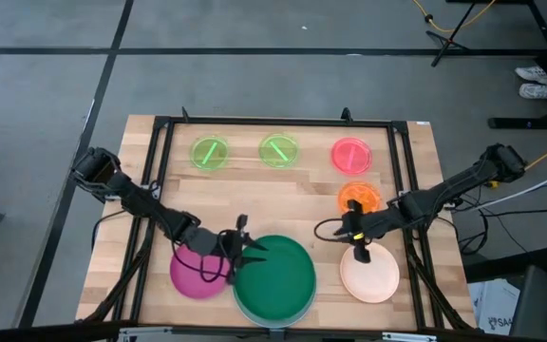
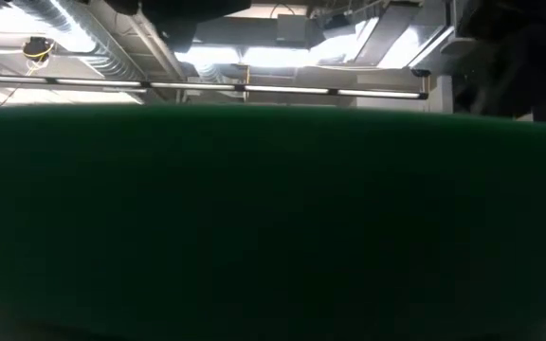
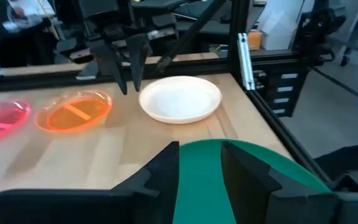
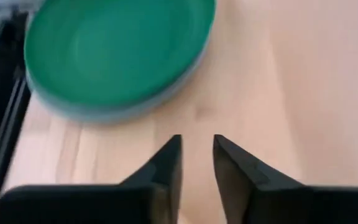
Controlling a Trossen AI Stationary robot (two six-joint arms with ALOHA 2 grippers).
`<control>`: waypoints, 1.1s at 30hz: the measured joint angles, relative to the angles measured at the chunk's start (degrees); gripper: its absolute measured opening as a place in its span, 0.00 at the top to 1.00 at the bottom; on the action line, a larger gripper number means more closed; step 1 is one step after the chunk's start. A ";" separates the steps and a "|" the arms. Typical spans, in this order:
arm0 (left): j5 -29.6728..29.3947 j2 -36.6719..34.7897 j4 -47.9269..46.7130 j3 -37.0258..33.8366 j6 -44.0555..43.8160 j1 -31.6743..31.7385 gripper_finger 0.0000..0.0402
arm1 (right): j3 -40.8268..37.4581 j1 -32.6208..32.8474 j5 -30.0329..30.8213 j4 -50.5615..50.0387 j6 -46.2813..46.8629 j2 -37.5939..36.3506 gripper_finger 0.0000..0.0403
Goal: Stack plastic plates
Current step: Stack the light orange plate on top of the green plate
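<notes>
Your next pick comes down to which medium plate lies nearer which arm. The dark-green plate (image 1: 275, 280) sits at the near middle of the counter (image 1: 254, 195). The right wrist view shows it nested on the light-blue plate (image 4: 114, 111), whose pale rim peeks out beneath it.

The left tool (image 1: 242, 249) hangs over the green plate's far-left rim. In the left wrist view its fingers stand moderately parted with nothing pinched, and green shows through the gap. The magenta plate (image 1: 193, 275) lies just beside that tool on its outer side, with its rim meeting or slipping under the green plate's edge; you cannot tell which from above. You would judge it the left arm's plate: a short move outward, then back over the stack.

The right tool (image 1: 359, 249) hovers at the far edge of the cream plate (image 1: 370, 275). Its fingers are narrowly parted and empty, with bare wood between them. That plate is the right arm's, and the stack lies inward from it, toward the other arm.

Being round, neither plate has a long axis, so you can take whichever rim faces the tool. The orange plate (image 1: 359, 198) sits close behind the right tool; mind it on the lift.
</notes>
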 joint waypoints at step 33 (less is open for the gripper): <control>-7.59 6.19 0.80 -0.02 -17.50 -2.14 0.72 | -6.77 16.46 -2.95 -26.37 30.64 0.64 0.63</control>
